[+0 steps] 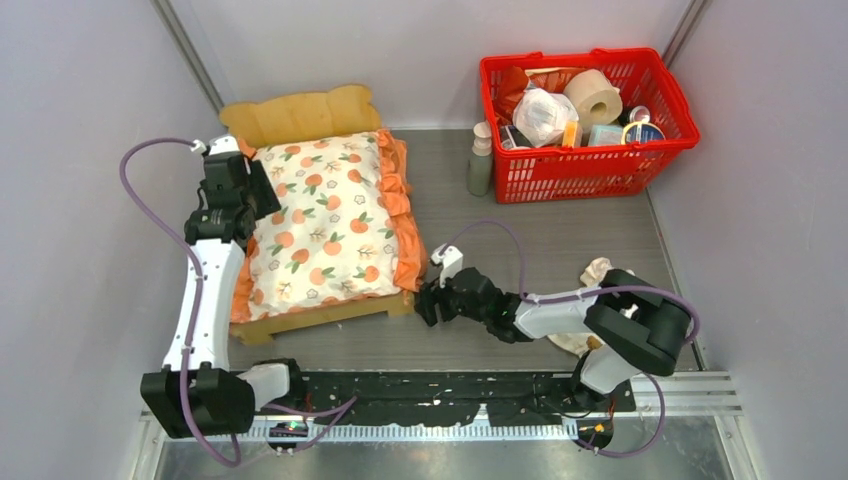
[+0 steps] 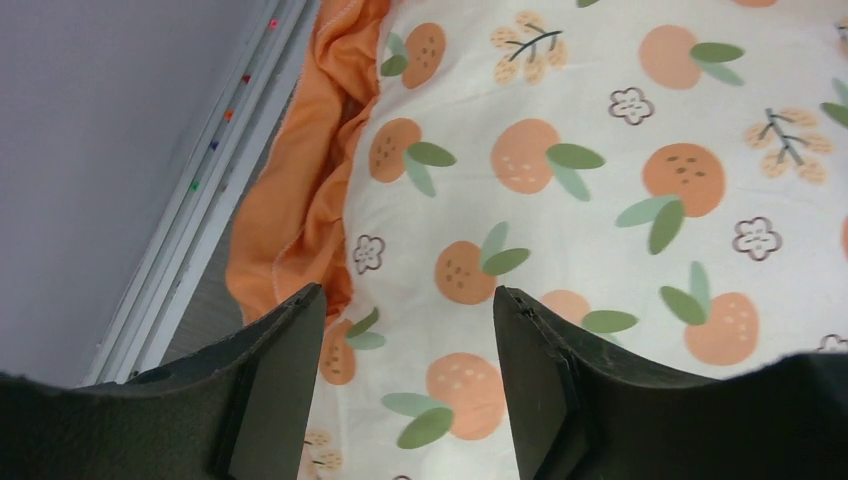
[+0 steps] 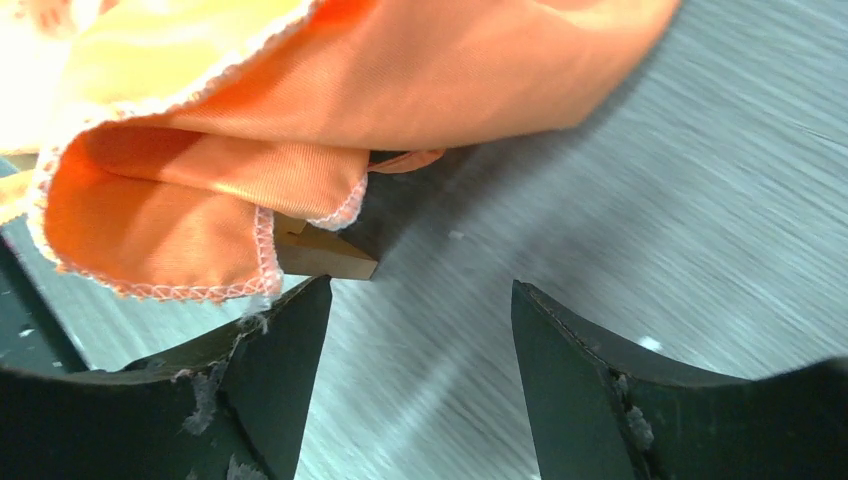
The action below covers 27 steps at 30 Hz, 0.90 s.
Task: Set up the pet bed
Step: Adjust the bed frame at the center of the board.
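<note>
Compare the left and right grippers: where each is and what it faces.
The left gripper is over the cushion, near its left edge; the right gripper sits low at the near right corner of the pet bed, close to the orange ruffle. The left gripper faces fabric; the right gripper faces bare table and the wooden corner. Both are open and hold nothing.

We can read no words or numbers; labels on packets (image 1: 545,115) in the red basket (image 1: 590,172) are too small.

A red basket (image 1: 590,172) of clutter stands far right, a pale bottle (image 1: 481,160) beside it.
</note>
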Each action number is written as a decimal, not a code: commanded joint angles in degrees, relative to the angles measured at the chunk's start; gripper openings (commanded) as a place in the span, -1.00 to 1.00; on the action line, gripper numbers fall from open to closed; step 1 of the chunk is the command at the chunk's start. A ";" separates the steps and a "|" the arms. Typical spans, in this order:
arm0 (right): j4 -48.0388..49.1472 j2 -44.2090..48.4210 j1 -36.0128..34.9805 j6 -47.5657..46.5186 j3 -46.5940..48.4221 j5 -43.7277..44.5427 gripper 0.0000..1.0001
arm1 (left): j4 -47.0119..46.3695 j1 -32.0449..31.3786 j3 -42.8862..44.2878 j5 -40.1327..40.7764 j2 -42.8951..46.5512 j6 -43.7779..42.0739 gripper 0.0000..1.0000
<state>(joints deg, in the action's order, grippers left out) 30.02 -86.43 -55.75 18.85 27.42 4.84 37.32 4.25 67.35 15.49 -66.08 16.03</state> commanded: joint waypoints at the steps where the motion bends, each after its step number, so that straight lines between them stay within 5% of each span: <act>1: 6.58 -4.25 -5.29 0.67 8.53 -2.67 0.46 | -0.84 -0.93 4.38 -4.59 -1.80 -1.61 0.29; 9: -4.26 -5.70 -9.48 4.62 14.98 2.49 0.49 | -1.19 -9.26 4.44 3.41 -2.18 -6.17 0.29; 14: -13.00 3.68 -2.49 6.45 13.12 3.66 0.57 | 4.38 -10.58 2.76 11.69 1.46 -1.42 0.29; 18: -9.40 6.78 5.26 8.62 15.13 -1.02 0.64 | 4.78 -10.60 -1.64 14.20 10.24 1.29 0.34; 27: 2.98 -18.10 12.75 23.35 35.13 -13.01 0.91 | 11.48 -10.67 -13.86 6.65 29.73 14.42 0.39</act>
<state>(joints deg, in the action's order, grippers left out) 25.02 -96.25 -44.07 32.40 56.84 -2.24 44.66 -6.24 57.71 24.82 -40.66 24.32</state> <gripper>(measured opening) 0.927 0.694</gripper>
